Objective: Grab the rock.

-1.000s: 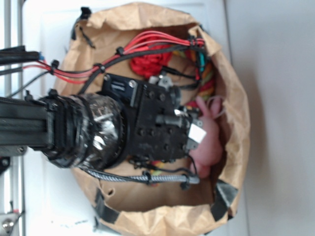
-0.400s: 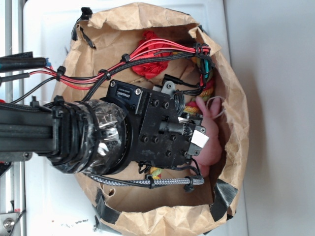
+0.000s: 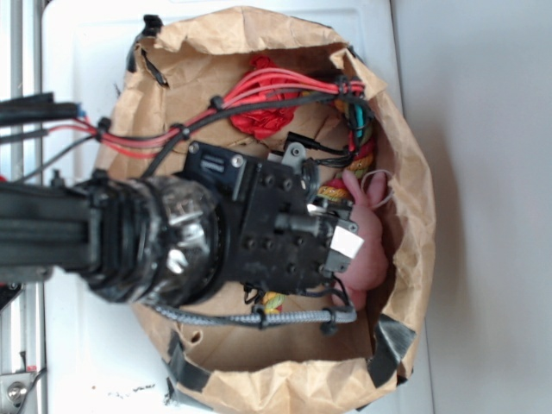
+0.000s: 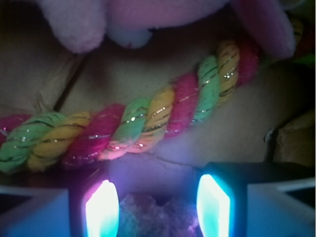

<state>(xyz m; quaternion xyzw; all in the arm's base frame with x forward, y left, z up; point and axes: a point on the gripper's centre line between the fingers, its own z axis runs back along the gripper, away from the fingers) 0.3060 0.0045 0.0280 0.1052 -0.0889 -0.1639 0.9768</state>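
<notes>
In the wrist view the rock (image 4: 155, 217), a small rough mottled lump, lies on the brown paper floor at the bottom edge, right between my two glowing fingertips. My gripper (image 4: 157, 192) is open, with one pad (image 4: 102, 210) left of the rock and the other pad (image 4: 213, 207) right of it, both close to its sides. In the exterior view my arm's black wrist (image 3: 285, 233) reaches down into the brown paper bag (image 3: 405, 172) and hides both the rock and the fingers.
A twisted pink, yellow and green rope toy (image 4: 133, 126) lies just beyond the fingers. The pink plush bunny (image 3: 366, 237) lies past it, also at the top of the wrist view (image 4: 148, 17). The crumpled red paper ball (image 3: 263, 121) sits at the bag's far side. Bag walls surround the arm.
The arm has shifted lower in the exterior view and sunk deeper into the bag. More of the red paper ball now shows above the wrist.
</notes>
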